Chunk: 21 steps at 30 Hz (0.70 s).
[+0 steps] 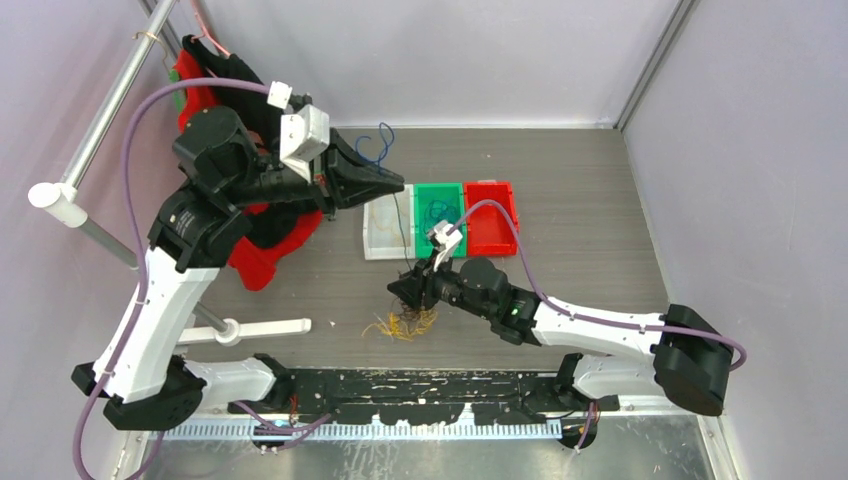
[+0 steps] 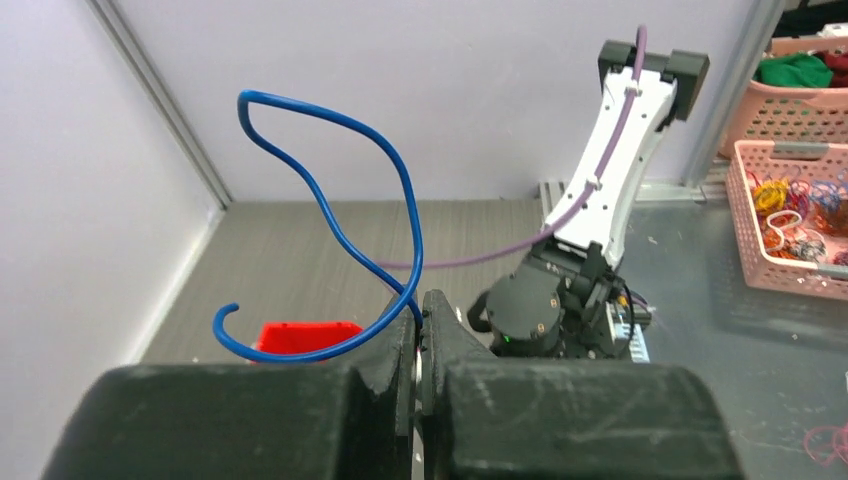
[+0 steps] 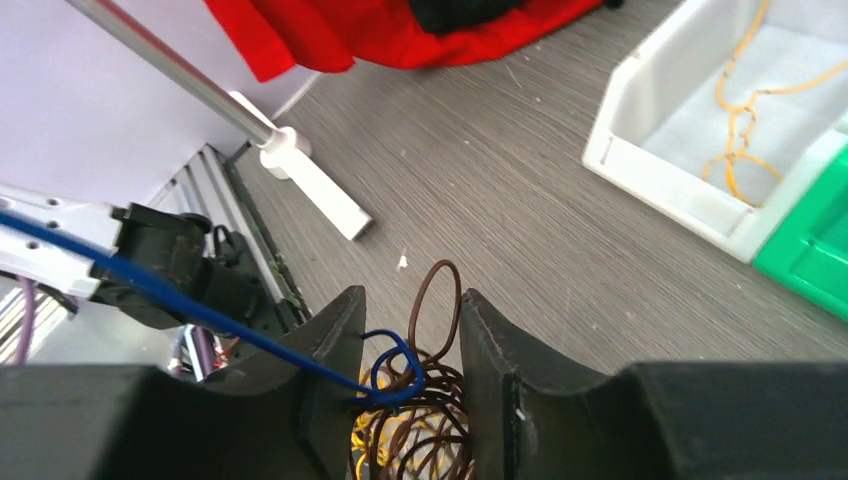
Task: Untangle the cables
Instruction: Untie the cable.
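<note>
Top external: left gripper [image 1: 398, 188] pinches one blue cable [image 1: 385, 142] aloft near white bin [image 1: 371, 238]; right gripper [image 1: 406, 292] holds tangle [image 1: 403, 323] above table [image 1: 600, 190], so most untangling looks left.

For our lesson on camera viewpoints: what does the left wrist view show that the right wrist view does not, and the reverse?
Only left wrist: the left gripper shut on a single blue cable, and pink baskets. Only right wrist: the right gripper holding the brown and yellow tangle, and a white bin. Both: the grey table.
</note>
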### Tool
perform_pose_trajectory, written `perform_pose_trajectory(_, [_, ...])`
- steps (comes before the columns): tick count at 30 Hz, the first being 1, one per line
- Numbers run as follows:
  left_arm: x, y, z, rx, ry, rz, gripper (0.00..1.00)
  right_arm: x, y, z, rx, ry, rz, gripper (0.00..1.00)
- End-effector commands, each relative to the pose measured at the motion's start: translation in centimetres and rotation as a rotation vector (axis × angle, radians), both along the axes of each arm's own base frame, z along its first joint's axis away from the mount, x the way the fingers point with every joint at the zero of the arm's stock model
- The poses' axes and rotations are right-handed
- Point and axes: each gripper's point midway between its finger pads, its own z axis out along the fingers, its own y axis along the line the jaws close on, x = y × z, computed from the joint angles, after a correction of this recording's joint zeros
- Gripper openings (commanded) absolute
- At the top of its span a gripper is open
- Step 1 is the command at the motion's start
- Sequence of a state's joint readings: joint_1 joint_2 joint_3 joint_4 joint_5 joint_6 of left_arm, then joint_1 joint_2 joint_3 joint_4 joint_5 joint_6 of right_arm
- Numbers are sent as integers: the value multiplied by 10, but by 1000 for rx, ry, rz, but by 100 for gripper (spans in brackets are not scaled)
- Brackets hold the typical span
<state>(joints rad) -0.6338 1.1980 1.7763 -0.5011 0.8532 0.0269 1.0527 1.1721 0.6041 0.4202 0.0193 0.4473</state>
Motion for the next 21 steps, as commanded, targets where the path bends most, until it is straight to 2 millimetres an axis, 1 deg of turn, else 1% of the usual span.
perform_pose_trajectory(1, [0, 10, 50, -87, -155, 56, 0, 10, -3, 3, 69, 10, -67, 47])
perform_pose_trajectory(5, [9, 15, 82, -148, -246, 123, 0, 8, -4, -18, 46, 57, -72, 53])
perform_pose_trajectory(7, [8, 22, 104, -193, -315, 163, 0, 7, -3, -28, 36, 85, -75, 55])
perform_pose_trajectory(8, [19, 18, 108, -198, -332, 184, 0, 7, -2, -32, 34, 97, -74, 56])
perform_pose_trajectory(10, [24, 23, 131, -246, -406, 236, 0, 6, -1, -40, 24, 118, -72, 56])
perform_pose_trajectory(12, [24, 31, 154, -304, -481, 277, 0, 5, 0, -44, 21, 130, -71, 57])
perform_pose_trajectory(15, [18, 39, 181, -355, -604, 304, 0, 5, 1, -48, 16, 142, -70, 58])
perform_pose_trajectory(17, [15, 45, 195, -386, -679, 332, 0, 5, -1, -50, 8, 148, -75, 60])
perform_pose_trajectory(19, [14, 55, 211, -427, -771, 387, 0, 5, -4, -54, -3, 152, -87, 63])
perform_pose_trajectory(21, [16, 70, 235, -504, -862, 484, 0, 6, -9, -59, -15, 157, -102, 65])
